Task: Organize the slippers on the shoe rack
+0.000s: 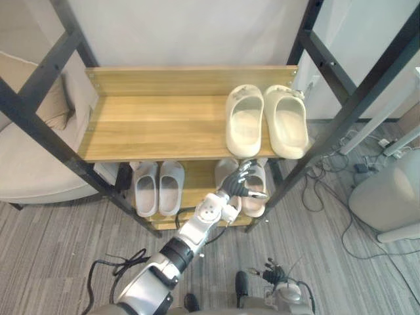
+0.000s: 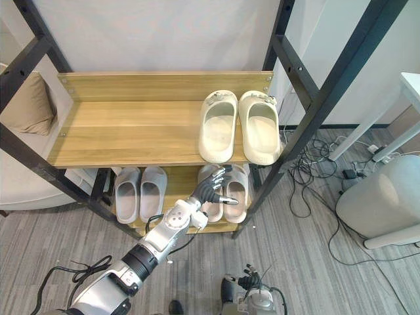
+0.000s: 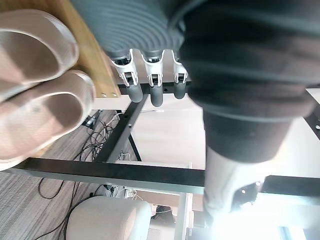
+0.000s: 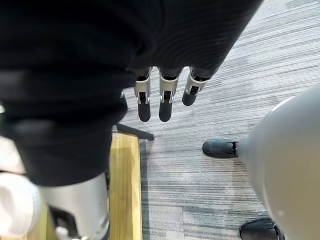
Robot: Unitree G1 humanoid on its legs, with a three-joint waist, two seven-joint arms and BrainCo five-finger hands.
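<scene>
Three pairs of slippers sit on the shoe rack (image 1: 157, 125) in front of me. A cream pair (image 1: 244, 121) lies side by side at the right end of the top shelf, toes toward the wall. On the lower shelf (image 1: 197, 189) a pale grey pair (image 1: 157, 187) sits toward the left and a pinkish-beige pair (image 2: 237, 185) toward the right.

I have the left hand (image 1: 237, 185) reached in under the top shelf, over the pinkish-beige pair. Its fingers (image 3: 156, 95) are loose and nearly straight, gripping nothing, and I cannot tell whether they touch the slipper beneath.

The right hand (image 1: 272, 272) hangs low, well apart from the rack. Its fingers (image 4: 166, 107) are straight and empty above the grey striped carpet (image 4: 225, 90).

Beside the rack I see a beige sofa (image 1: 26, 164) on the left and a rounded grey stool (image 1: 387, 193) on the right, with loose cables (image 1: 328, 177) between the stool and the rack.
</scene>
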